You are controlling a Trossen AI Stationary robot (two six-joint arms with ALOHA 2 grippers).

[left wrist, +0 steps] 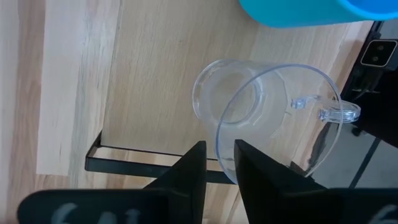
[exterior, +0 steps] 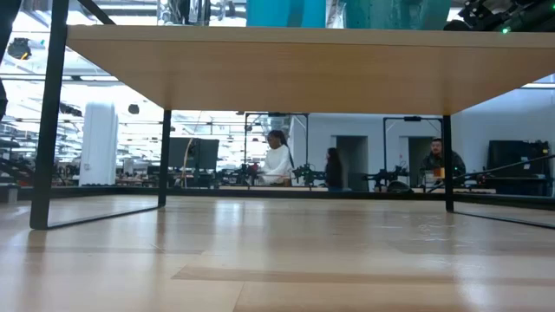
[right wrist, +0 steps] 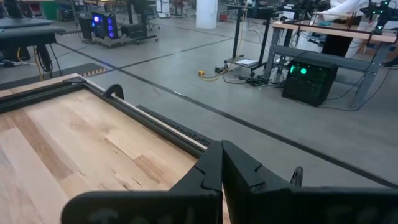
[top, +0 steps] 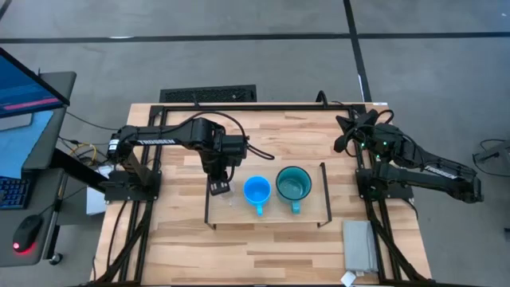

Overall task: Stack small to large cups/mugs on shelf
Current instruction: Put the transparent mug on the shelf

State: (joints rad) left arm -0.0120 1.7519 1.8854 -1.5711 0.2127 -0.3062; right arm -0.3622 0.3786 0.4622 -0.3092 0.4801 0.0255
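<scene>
The shelf [top: 239,217] stands mid-table, and the low view shows its board [exterior: 277,69] from below. On it stand the blue mug [top: 256,191] and, to its right, the teal mug [top: 293,185], handles toward the near edge. The clear glass cup [left wrist: 267,118] is at the shelf's left end, upright, next to the blue mug [left wrist: 298,12]. My left gripper [top: 219,188] [left wrist: 219,152] is over that end, part open at the glass cup. My right gripper [right wrist: 222,155] is shut and empty at the table's far right [top: 351,129]. My left gripper is part open around the glass cup's wall at the rim [left wrist: 221,144], on the side away from its handle [left wrist: 339,113], with one finger inside the cup and one outside. The fingers come from above, pointing down. The cup is upright; I cannot tell whether its base rests on the board.
The shelf's black wire upright [left wrist: 124,155] runs close beside the glass cup. A grey flat object [top: 358,243] lies at the table's near right. A black keyboard-like strip [top: 209,94] sits past the far edge. People stand in the room beyond [exterior: 277,160].
</scene>
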